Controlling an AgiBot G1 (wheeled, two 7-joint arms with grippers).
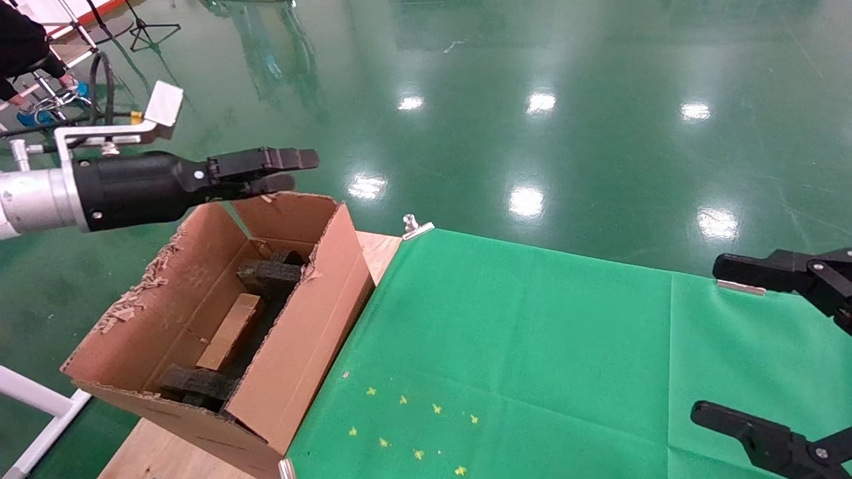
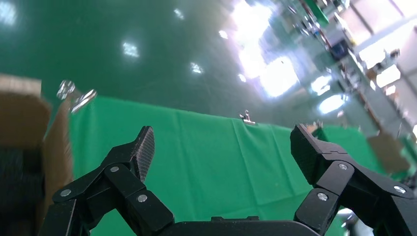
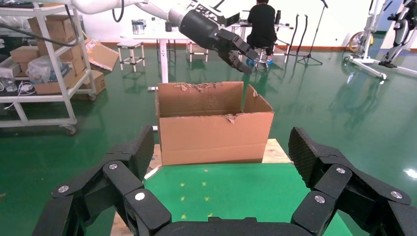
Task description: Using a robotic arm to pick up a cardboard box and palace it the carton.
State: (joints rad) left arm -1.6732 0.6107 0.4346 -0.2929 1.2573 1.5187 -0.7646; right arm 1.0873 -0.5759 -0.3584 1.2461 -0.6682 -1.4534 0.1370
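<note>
The cardboard box [image 1: 230, 332] lies inside the carton [image 1: 293, 346], left of the green cloth [image 1: 532, 359].

Left gripper [image 1: 283, 169] raised, arm level, fingers [image 2: 144, 147] spread wide, holding nothing. Right gripper [image 1: 759, 346] raised above the green cloth, fingers [image 3: 140, 147] spread, holding nothing.

— What is the room like?
— A glossy green floor [image 1: 566, 133] mirrors the ceiling lights.
— And the furniture?
— A metal shelf rack [image 3: 46, 64] holds cardboard boxes. Near a white table [image 3: 152, 37], a person in black [image 3: 261, 24] sits beside a microphone stand [image 3: 314, 34].
</note>
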